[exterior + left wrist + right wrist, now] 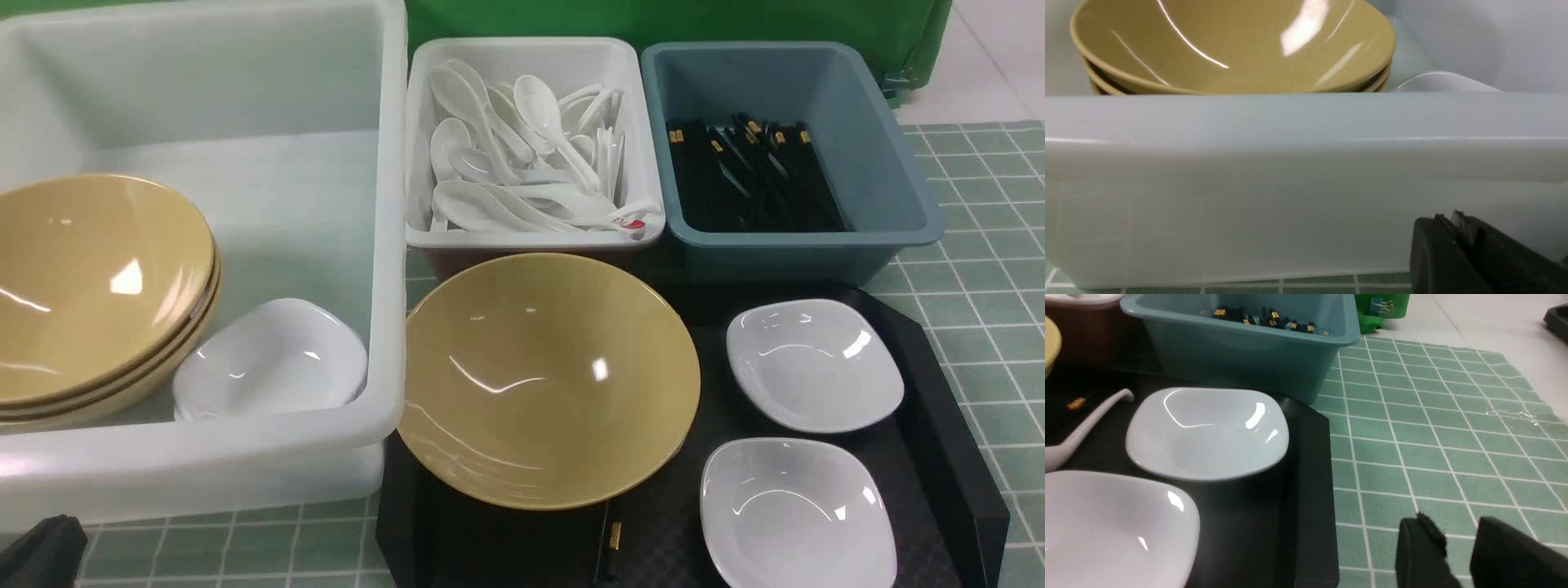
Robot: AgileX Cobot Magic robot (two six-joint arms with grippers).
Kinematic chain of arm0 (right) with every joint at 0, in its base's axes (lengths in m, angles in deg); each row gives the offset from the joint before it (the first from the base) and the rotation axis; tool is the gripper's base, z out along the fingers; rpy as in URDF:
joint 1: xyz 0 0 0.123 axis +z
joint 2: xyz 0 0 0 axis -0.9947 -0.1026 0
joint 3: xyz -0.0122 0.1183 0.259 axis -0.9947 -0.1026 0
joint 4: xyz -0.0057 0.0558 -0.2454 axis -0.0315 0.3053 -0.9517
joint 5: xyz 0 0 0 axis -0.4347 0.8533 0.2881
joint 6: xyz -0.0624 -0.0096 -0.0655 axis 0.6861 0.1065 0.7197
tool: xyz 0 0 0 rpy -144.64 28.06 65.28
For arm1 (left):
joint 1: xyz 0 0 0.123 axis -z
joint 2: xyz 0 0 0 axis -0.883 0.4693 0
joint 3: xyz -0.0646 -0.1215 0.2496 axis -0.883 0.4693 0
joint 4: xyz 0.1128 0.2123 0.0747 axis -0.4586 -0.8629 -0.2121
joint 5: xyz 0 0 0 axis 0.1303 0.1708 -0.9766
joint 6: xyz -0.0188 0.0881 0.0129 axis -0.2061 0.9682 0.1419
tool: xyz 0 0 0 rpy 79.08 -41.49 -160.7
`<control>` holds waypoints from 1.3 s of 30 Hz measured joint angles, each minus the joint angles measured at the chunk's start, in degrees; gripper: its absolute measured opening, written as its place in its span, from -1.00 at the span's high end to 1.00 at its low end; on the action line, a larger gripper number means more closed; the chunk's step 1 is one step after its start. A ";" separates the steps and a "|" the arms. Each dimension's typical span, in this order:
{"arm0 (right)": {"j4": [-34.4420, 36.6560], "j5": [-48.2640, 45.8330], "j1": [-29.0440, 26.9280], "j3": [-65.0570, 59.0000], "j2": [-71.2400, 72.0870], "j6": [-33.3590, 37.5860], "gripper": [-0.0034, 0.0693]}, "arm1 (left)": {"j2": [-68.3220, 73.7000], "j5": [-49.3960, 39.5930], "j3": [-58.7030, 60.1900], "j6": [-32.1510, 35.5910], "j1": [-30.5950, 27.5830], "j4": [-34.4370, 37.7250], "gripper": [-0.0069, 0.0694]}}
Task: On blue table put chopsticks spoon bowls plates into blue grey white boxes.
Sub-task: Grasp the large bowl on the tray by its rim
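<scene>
Glossy mustard bowls (1229, 45) stacked inside translucent white tub (1290, 163), just beyond left gripper (1455, 223); two white rounded-square plates (1206, 433) lying face up, near right gripper (1453, 531); black gold-banded chopsticks (1265, 316) heaped in blue-grey box (1241, 351), farther ahead of it.

The black tray (951, 457) is viewed downward from the robot's side by the front camera. Left of it, the wall of the white tub (1306, 183) is faced close-up by the left wrist view. The tray's right edge is shared with the low right wrist view.
</scene>
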 joint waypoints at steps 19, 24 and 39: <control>0.00 0.00 0.00 0.00 0.00 0.00 0.26 | 0.00 0.92 0.06 0.28 0.00 -2.57 0.81; 0.00 0.00 0.00 0.00 0.00 0.00 0.26 | 0.00 1.97 0.24 0.23 0.00 -2.57 0.81; 0.00 8.33 0.00 -0.17 0.00 0.00 0.26 | 0.00 13.43 0.35 -0.21 0.00 -0.12 0.81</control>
